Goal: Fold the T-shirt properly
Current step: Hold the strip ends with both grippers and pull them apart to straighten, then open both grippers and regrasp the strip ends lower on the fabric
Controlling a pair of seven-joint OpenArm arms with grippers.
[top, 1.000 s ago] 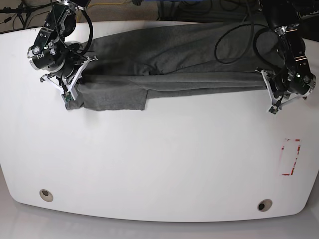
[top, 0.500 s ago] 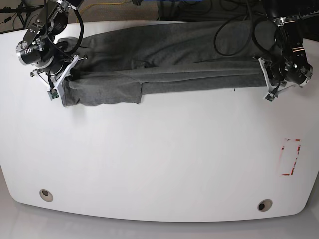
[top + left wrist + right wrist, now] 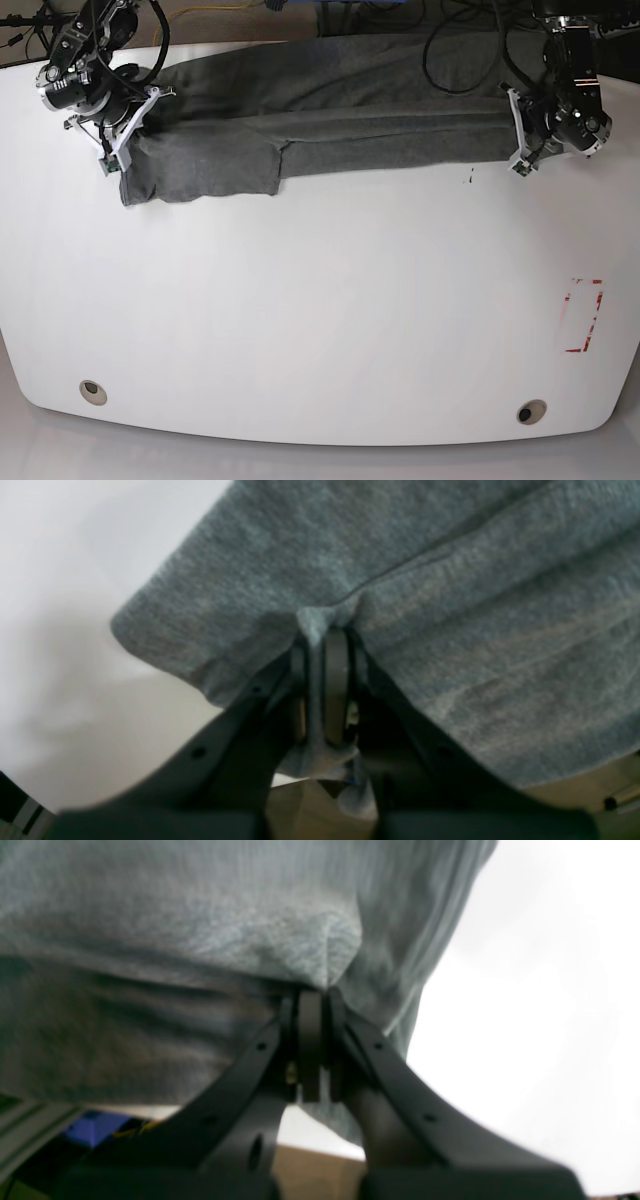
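The T-shirt [image 3: 330, 120] lies stretched in a long band across the far side of the table [image 3: 320, 320], pulled out between the two arms; its far part runs toward the table's back edge, and a folded layer sits on top along the near side. In the base view a sleeve flap [image 3: 200, 170] hangs out toward the front on that view's left, its lower edge flat on the white surface.

Right gripper [image 3: 108, 160] — at the base view's left end of the cloth — is clamped tight on the shirt; the right wrist view shows the two dark fingers [image 3: 310, 1040] pressed together with grey knit [image 3: 200, 940] pinched at their tips, and cloth bunching above and behind them.

Left gripper [image 3: 520, 160], at the other end, is likewise closed on the fabric; in the left wrist view a thin fold of grey cloth [image 3: 320, 625] runs between the fingers [image 3: 335, 680], and a little tuft pokes out below them. The shirt's rounded edge [image 3: 165, 645] hangs to the left of the grip, with bare white table beyond.

Both ends held, the cloth taut between them; near the base view's right edge a red-outlined mark [image 3: 583, 315] sits on the table, well apart from the shirt; two round holes [image 3: 92, 391] show near the front rim.
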